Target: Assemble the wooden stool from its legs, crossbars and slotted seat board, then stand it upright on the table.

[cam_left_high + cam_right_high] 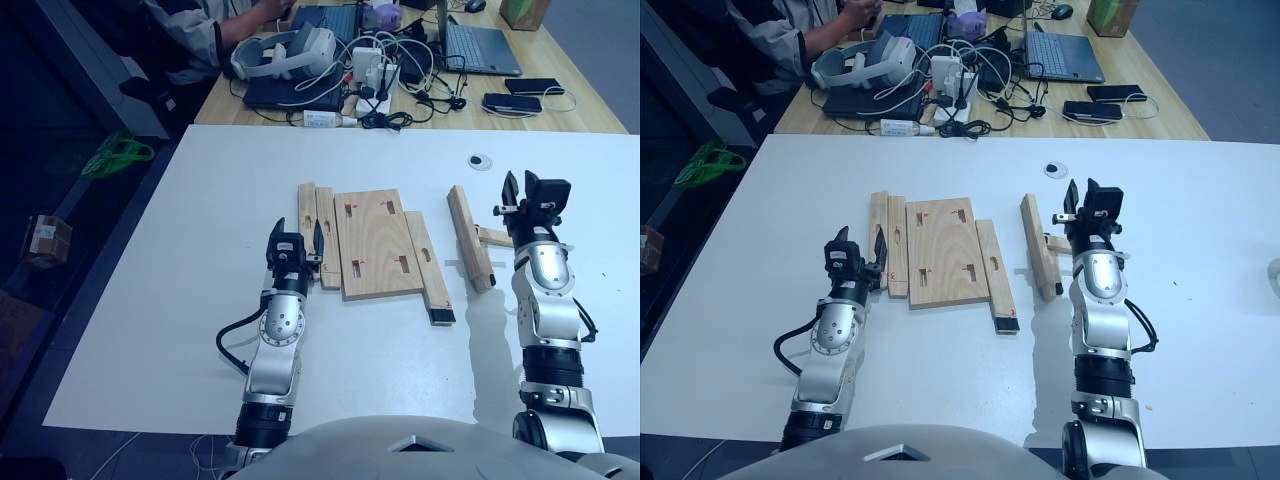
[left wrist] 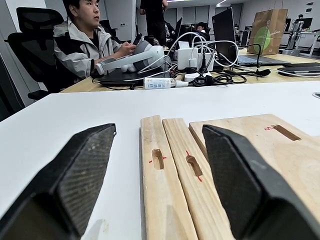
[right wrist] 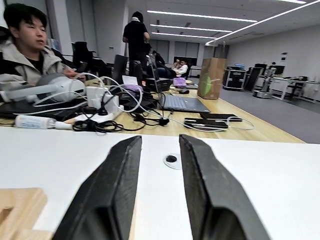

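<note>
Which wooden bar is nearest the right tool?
The lone bar right of the seat board, just left of the right tool; the other three bars lie alongside the board.

Seat board flat on table; left gripper at two wooden strips

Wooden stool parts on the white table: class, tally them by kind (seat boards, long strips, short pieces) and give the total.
Slotted seat board: 1
Long wooden strips: 4
Short wooden piece: 1
Total: 6
</note>
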`<state>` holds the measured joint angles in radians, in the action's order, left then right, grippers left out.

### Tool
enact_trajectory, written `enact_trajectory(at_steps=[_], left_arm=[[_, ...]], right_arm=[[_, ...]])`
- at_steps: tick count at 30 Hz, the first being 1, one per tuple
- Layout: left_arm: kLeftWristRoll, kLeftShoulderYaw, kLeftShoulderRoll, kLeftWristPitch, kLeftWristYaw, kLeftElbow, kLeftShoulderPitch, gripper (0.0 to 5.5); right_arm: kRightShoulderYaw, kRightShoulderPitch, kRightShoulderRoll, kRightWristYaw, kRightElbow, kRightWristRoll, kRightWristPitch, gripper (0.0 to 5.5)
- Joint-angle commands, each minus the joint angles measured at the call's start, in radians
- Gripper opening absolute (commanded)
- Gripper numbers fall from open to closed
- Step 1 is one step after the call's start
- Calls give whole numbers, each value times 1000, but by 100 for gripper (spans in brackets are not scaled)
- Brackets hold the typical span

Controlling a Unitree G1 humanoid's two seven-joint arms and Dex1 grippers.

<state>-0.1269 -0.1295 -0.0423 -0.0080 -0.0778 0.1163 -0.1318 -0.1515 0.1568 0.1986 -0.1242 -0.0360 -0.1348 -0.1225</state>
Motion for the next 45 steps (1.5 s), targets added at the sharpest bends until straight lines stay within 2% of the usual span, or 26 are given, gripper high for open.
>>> enact_trajectory(at_steps=[1, 7, 13, 20, 25, 30, 32, 34, 36, 39, 45], left_arm=[[-16, -5, -6, -8, -16, -11, -4, 325], [-18, -7, -4, -13, -21, -15, -8, 325], [-22, -10, -1, -12, -19, -21, 0, 325], [-25, -4, 1, -12, -21, -32, 16, 325], [15, 15, 1, 20, 3, -4, 33, 325], [354, 166, 23, 276, 143, 153, 168, 325], [637, 276, 12, 465, 146, 214, 249, 325], [1037, 395, 6, 623, 64, 242, 344, 325], [1286, 452, 20, 716, -34, 216, 403, 325], [1598, 475, -15, 720, -168, 171, 433, 325], [1843, 440, -7, 693, -304, 140, 477, 325]], right_arm=[[20, -124, 58, -104, -149, -79, -199, 166], [67, -261, 90, -140, -192, -65, -348, 265], [126, -276, 87, -159, -181, -61, -426, 265], [148, -244, 95, -142, -152, -4, -384, 157], [173, -197, 146, -135, -124, 111, -212, 94], [192, -108, 234, -103, -63, 271, 67, 94], [215, -82, 272, -91, -42, 345, 200, 94], [235, -54, 312, -69, -23, 421, 336, 94], [246, -28, 332, -52, -11, 474, 437, 94], [300, 6, 336, -34, -11, 559, 573, 94], [392, 53, 309, 14, 15, 693, 750, 94]])
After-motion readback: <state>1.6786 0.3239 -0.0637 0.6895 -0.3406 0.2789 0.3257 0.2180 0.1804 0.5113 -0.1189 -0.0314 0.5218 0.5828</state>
